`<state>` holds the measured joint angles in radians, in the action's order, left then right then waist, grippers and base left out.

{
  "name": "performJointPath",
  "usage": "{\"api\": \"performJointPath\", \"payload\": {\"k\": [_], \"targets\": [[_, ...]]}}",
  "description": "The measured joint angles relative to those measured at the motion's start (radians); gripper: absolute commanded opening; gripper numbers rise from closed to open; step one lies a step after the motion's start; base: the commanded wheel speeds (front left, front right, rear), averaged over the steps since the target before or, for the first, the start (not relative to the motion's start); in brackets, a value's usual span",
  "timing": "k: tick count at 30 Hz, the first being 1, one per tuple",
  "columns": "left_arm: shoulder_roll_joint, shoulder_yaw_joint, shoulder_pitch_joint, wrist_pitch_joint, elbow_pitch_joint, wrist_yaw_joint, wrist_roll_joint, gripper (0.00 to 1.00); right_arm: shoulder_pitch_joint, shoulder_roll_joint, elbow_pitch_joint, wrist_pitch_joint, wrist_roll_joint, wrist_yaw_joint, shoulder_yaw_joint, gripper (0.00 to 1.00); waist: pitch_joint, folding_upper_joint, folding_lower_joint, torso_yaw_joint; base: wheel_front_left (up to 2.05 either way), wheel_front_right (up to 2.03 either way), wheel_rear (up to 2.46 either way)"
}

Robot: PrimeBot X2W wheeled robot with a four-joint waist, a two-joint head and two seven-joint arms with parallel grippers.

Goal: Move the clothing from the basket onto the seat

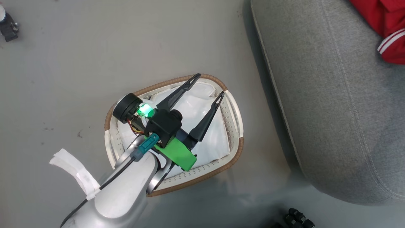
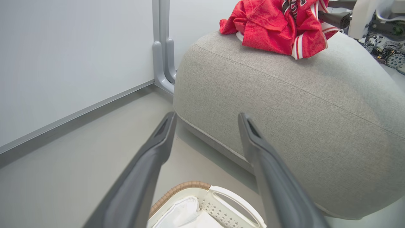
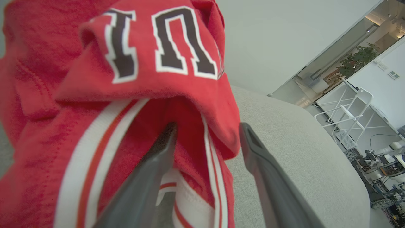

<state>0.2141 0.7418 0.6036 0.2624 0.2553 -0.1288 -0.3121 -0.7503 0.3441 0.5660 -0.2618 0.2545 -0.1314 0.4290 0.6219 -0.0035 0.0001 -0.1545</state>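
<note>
The oval basket (image 1: 225, 120), cream perforated plastic with a brown woven rim, stands on the smooth grey floor (image 1: 63, 79) just beside the seat (image 1: 332, 95) and holds 1 crumpled white liner (image 1: 196, 107). The left gripper (image 1: 210, 84) hangs over it, its 2 dark tapered fingers spread apart. The clothing (image 2: 269, 28), red knit with white stripe trim and dark white-outlined letters, lies bunched on the seat's coarse grey weave near a rounded edge. The right gripper (image 3: 208, 126) has its fingers apart, loose red cloth between them.
</note>
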Motion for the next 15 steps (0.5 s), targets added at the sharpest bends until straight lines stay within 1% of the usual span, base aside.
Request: {"api": "performJointPath", "payload": {"k": [6, 12, 15], "targets": [[-0.015, -0.044, -0.029, 0.000, 0.012, 0.000, -0.007, 1.00, 0.087, -0.045, -0.055, 0.000, -0.027, 0.000, -0.061, 1.00, -0.062, 0.0000, 0.0000, -0.032, 0.00, 0.00, 0.00], [-0.039, -0.106, -0.080, 0.000, 0.019, 0.000, -0.011, 1.00, 0.126, -0.032, -0.079, 0.000, -0.053, 0.000, -0.125, 1.00, -0.142, 0.0000, 0.0000, -0.048, 0.00, 0.00, 0.00], [-0.054, -0.148, -0.106, 0.000, 0.019, 0.000, -0.021, 1.00, 0.127, -0.010, -0.090, 0.000, -0.065, 0.000, -0.152, 1.00, -0.184, 0.0000, -0.0001, -0.046, 0.00, 0.00, 0.00]]}}
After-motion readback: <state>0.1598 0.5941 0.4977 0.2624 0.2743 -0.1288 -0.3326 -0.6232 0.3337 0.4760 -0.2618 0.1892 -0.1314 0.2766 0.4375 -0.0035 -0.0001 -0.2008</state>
